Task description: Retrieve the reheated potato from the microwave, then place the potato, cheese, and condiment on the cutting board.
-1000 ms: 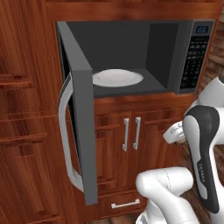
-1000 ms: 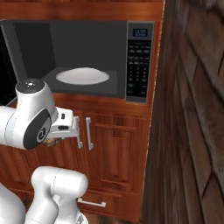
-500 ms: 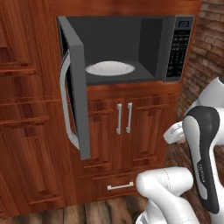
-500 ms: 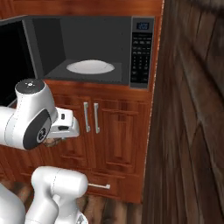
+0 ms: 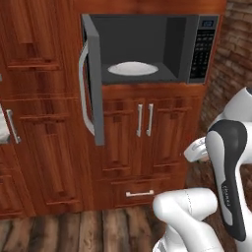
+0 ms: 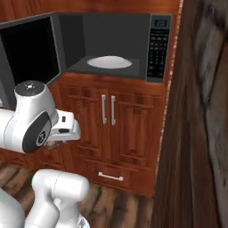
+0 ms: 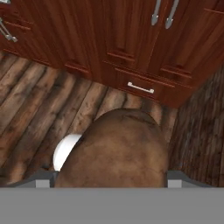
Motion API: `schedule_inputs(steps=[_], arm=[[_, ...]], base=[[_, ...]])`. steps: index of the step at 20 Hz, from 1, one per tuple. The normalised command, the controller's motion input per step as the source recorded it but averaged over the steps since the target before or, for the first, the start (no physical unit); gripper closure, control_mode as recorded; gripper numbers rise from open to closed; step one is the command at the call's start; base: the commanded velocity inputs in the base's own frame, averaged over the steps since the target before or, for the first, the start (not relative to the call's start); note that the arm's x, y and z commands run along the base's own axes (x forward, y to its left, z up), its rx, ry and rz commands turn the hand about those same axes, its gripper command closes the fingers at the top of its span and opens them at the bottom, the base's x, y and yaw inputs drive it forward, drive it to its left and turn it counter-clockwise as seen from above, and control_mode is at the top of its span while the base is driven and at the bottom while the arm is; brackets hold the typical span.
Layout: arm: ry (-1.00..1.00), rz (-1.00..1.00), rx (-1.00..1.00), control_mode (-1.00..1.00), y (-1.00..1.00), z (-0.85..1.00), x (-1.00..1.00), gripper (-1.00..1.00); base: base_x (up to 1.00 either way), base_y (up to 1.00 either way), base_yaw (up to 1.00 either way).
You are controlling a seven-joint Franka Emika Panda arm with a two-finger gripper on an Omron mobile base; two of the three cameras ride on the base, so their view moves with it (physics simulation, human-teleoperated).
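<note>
— Brown lump up close, that the potato (image 7: 117,148)?

— Yep, mottled skin, sitting right betw. my finger tips; my gripper (image 7: 111,175) is clamped on it, jaws spread wide round it.

— Where's it hanging?

— Low, over the plank floor (image 7: 48,109), in front of the wood cabinets (image 7: 131,39) w/ the drawer (image 7: 140,87).

— And the microwave (image 5: 147,49)?

— Up above those cabinets, door (image 5: 93,78) swung open to the left. White plate (image 5: 133,68) inside, on the oven floor.
</note>
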Motion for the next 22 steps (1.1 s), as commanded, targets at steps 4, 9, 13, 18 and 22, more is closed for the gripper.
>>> schedule_inputs(steps=[4, 9, 13, 18, 22], arm=[[0.0, 0.0, 0.0, 1.0, 0.0, 0.0, 0.0, 1.0], [0.0, 0.0, 0.0, 1.0, 0.0, 0.0, 0.0, 1.0], [0.0, 0.0, 0.0, 1.0, 0.0, 0.0, 0.0, 1.0], [0.0, 0.0, 0.0, 1.0, 0.0, 0.0, 0.0, 1.0], [0.0, 0.0, 0.0, 1.0, 0.0, 0.0, 0.0, 1.0]], base=[[-0.43, 0.0, 0.49], [-0.4, 0.04, 0.56], [-0.38, 0.1, 0.54], [-0.24, 0.39, 0.33], [-0.01, 0.69, 0.09]])
